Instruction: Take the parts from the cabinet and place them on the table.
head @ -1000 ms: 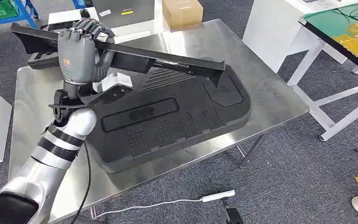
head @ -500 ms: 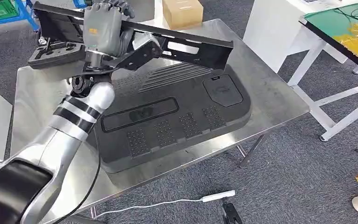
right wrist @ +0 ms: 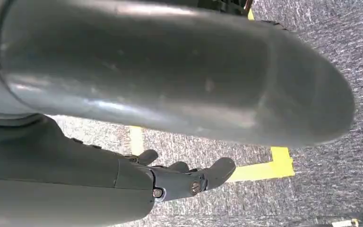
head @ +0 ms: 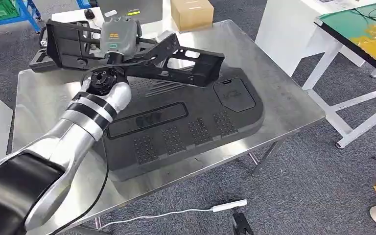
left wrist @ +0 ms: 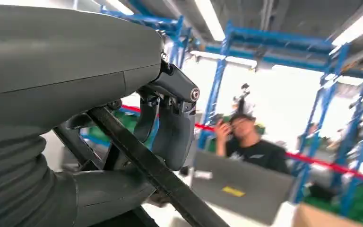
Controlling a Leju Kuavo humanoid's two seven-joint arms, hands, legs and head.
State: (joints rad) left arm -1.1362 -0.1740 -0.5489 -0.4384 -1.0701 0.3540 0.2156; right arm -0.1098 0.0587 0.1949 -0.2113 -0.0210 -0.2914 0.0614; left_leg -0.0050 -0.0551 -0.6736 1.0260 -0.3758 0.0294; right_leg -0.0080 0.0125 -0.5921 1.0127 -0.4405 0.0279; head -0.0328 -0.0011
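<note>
We stood over the bare steel work table (head: 293,105), our left hand (head: 119,36) wrapped around a long black plastic trim part with an openwork frame (head: 142,54), which we held in the air above the table's far side. At the far left corner a smaller black moulded part (head: 41,61) already lay on the steel. Just right of it hung one wide end of the held part, and from there its arm ran rightward to a broad, flared end above a large flat black panel with ribbed and dimpled patches (head: 186,132), which covered much of the tabletop. The wrist view showed our thumb and fingers (left wrist: 172,130) closed around one thin bar of the part, a person blurred in the background (left wrist: 253,146).

To set it down well, we judged, the part should come down level rather than end-first, in the strip of bare steel behind the panel or squarely on top of it, and the grip should be let go only once the plastic rested fully. The long arm could easily swing into the cardboard box (head: 191,12) beyond the table. Our right hand (right wrist: 189,177) hung over grey carpet, fingers loosely apart, holding nothing.
</note>
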